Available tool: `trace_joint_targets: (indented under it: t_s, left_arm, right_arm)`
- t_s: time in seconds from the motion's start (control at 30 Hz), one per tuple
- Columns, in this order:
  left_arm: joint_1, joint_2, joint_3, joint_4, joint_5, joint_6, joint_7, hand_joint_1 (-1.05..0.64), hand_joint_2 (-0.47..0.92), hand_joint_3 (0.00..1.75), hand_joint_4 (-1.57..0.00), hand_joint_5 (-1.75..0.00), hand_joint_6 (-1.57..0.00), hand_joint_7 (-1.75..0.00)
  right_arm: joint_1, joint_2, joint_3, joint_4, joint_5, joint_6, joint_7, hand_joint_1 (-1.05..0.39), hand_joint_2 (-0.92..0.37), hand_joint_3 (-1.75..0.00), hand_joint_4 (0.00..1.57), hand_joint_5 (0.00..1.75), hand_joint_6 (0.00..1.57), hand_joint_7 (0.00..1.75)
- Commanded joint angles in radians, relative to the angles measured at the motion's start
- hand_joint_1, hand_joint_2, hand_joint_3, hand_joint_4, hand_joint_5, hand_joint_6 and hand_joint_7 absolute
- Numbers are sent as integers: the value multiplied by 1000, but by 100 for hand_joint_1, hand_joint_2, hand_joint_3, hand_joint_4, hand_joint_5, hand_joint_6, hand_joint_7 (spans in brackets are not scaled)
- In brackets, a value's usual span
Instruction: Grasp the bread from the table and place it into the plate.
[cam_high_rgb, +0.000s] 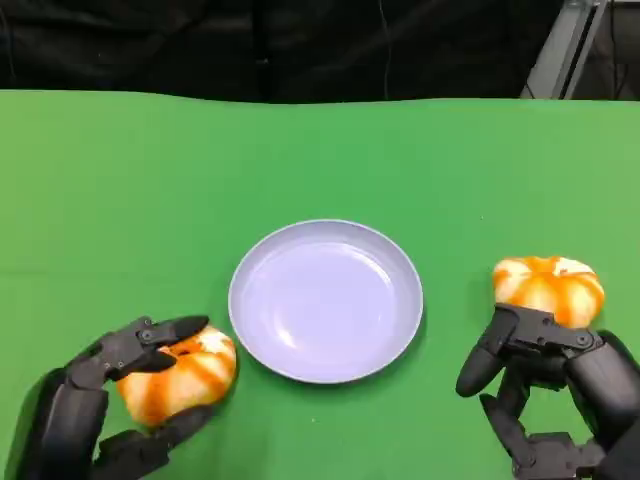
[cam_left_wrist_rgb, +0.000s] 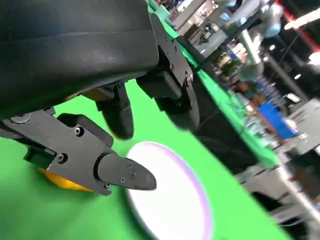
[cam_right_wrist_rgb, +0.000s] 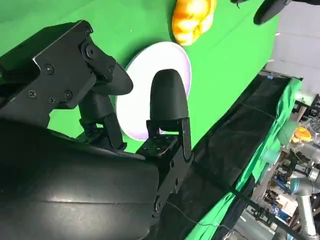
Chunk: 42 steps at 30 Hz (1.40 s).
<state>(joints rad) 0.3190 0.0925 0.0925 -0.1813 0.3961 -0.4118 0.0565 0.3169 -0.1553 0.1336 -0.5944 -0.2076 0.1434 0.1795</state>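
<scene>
Head view: a round pale lavender plate sits at the centre of the frame on the green desk, upright, with nothing in it; its inner surface shows only glare. Two orange-and-white bread rolls lie on the desk, one each side of the plate, neither touching the rim. The left bread roll is at the lower left of the frame, just beside the plate's lower-left edge. The left hand is open around it, not yet gripping: one black finger lies over the top of the roll, another curls beneath it. The right bread roll is at the right of the frame, near the plate but apart from it. The right hand sits just below that roll, fingers apart and holding nothing; the upper fingers reach the roll's lower edge, contact cannot be told. Left wrist view: a sliver of orange roll under the fingers, plate close beyond. Right wrist view: plate past the spread fingers, and a roll at the top of the frame.
</scene>
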Motion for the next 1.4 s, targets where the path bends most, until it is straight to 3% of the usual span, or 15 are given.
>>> trace_joint_targets:
  t_s: [0.03, 0.23, 0.4, 0.67, 0.9, 0.97, 1.07, 1.1, 1.17, 1.2, 1.23, 1.27, 1.3, 1.37, 1.4]
  left_arm:
    - [11, 56, -1, -31, 138, 44, 40, -46, 88, 0, -30, -75, -45, 0]
    - [-7, 104, -36, -31, 293, 120, 60, -53, 88, 0, -25, -59, -37, -1]
    - [-47, 133, -107, -64, 451, 288, -20, -56, 91, 1, -32, -54, -39, -1]
    - [-180, 148, -247, 58, 664, 517, -70, -53, 92, 4, -51, -50, -50, -2]
    - [-294, 176, -331, 237, 670, 598, -71, -42, 92, 13, -65, -48, -69, -8]
    - [-303, 177, -326, 251, 635, 598, -45, -31, 92, 16, -67, -65, -81, -6]
    - [-302, 171, -298, 265, 559, 565, 35, -20, 92, 19, -60, -122, -95, -4]
    - [-297, 174, -286, 269, 524, 539, 66, -16, 92, 23, -60, -127, -101, -5]
    - [-287, 182, -269, 276, 477, 492, 130, -12, 92, 30, -71, -95, -111, -5]
    - [-285, 189, -263, 283, 463, 469, 166, -11, 90, 35, -79, -101, -120, -6]
    - [-283, 194, -258, 287, 457, 451, 201, -11, 85, 44, -77, -127, -125, -9]
    - [-280, 201, -258, 287, 460, 436, 241, -11, 75, 62, -76, -150, -128, -16]
    - [-279, 206, -259, 287, 461, 426, 269, -13, 65, 75, -79, -164, -125, -33]
    - [-274, 211, -259, 283, 468, 399, 351, -16, 61, 77, -84, -172, -109, -67]
    - [-274, 213, -259, 284, 466, 390, 375, -18, 64, 74, -86, -174, -95, -98]
  right_arm:
    - [-4, -5, 4, -8, -3, 6, -5, 6, -42, -120, 78, 160, 71, 137]
    - [-12, 4, 15, -3, -5, 21, -9, 6, -42, -120, 77, 160, 71, 137]
    - [-17, 4, 17, -6, -2, 37, -10, 6, -44, -118, 77, 161, 71, 137]
    - [-22, 0, 14, 5, 7, 28, -8, 7, -44, -117, 76, 160, 70, 138]
    - [-19, 3, 15, 2, 17, 34, -6, 6, -45, -116, 75, 164, 69, 139]
    - [-19, 3, 16, 1, 16, 36, -7, 7, -45, -116, 75, 164, 69, 139]
    - [-18, 2, 17, -1, 11, 39, -8, 7, -46, -115, 75, 164, 69, 139]
    - [-16, 2, 17, -2, 10, 39, -9, 7, -46, -115, 75, 164, 69, 138]
    - [-14, 1, 18, -5, 9, 37, -9, 7, -45, -115, 75, 163, 69, 138]
    - [-14, 0, 17, -6, 8, 35, -8, 7, -45, -116, 75, 163, 70, 138]
    - [-15, -2, 18, -8, 5, 37, -8, 7, -45, -116, 75, 163, 69, 138]
    - [-15, -2, 18, -9, 3, 40, -8, 6, -44, -116, 75, 162, 70, 138]
    - [-16, -2, 18, -10, 2, 42, -8, 5, -45, -116, 75, 162, 70, 138]
    - [-16, -1, 19, -11, 2, 45, -8, 4, -45, -115, 76, 163, 70, 138]
    - [-17, -1, 19, -11, 1, 45, -8, 5, -45, -115, 76, 163, 70, 138]
